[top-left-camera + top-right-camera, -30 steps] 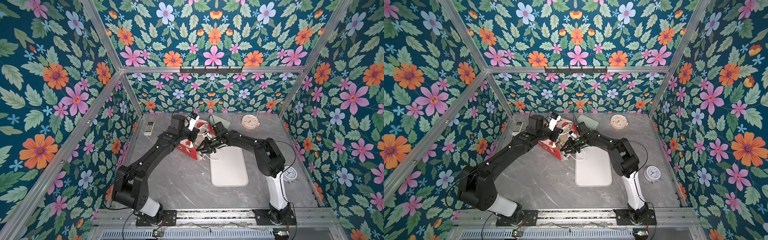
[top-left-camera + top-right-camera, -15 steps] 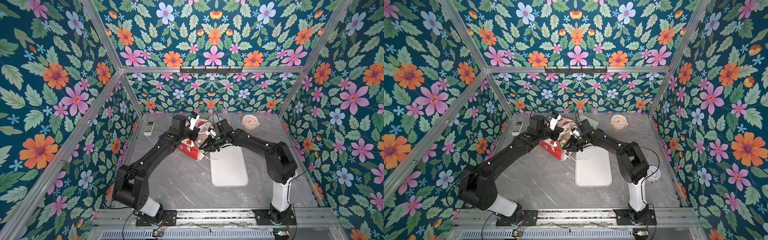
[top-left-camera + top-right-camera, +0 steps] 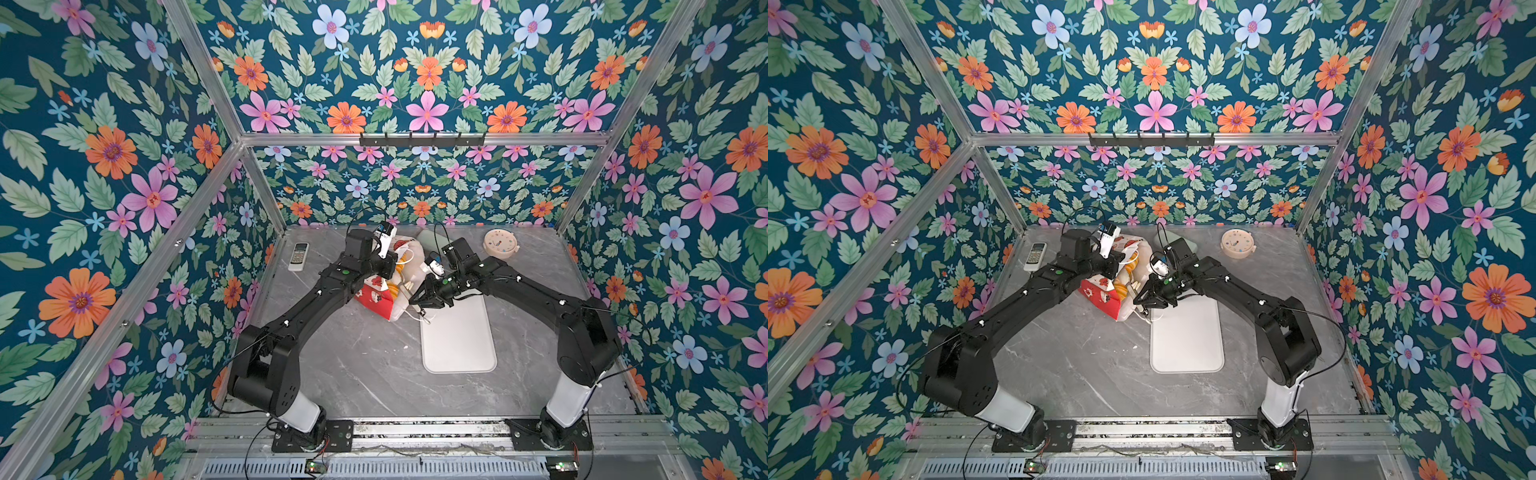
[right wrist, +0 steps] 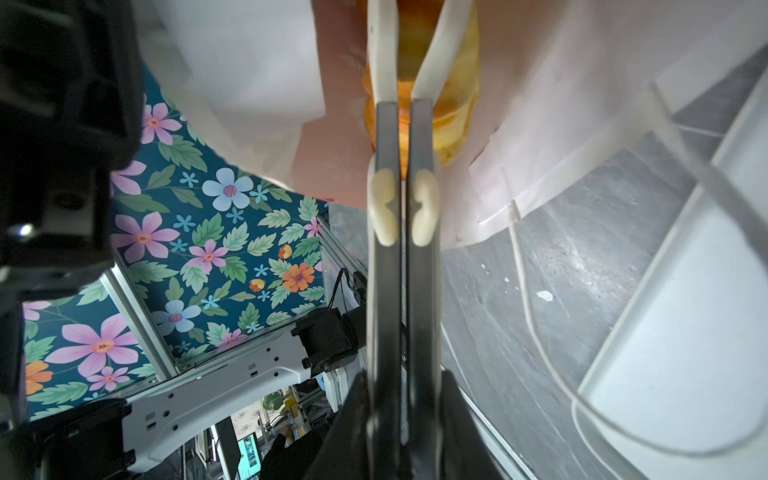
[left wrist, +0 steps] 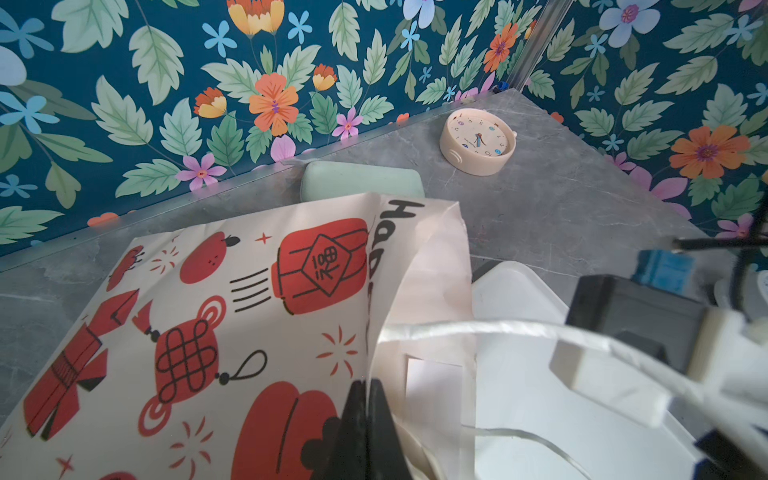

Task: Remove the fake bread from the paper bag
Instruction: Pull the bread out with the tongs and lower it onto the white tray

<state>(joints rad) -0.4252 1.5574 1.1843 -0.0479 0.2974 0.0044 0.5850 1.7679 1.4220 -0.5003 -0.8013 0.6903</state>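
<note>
Extraction step in hand: left gripper [image 5: 368, 399] has its jaws pinched together on the rim of the paper bag [image 5: 249, 311], propping the mouth open. Right gripper [image 4: 409, 62] noses a pair of tongs into that mouth, jaws close with a slim gap, tong tips flanking the fake bread [image 4: 457, 112], which sits inside the bag. Firm bite or not, I cannot tell. Next, I'd judge: secure one pastry and draw it out clear of the cord handle [image 4: 536, 311].

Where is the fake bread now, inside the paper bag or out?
Inside. Orange fake bread shows within the mouth of the tipped paper bag; none lies on the white tray.
</note>
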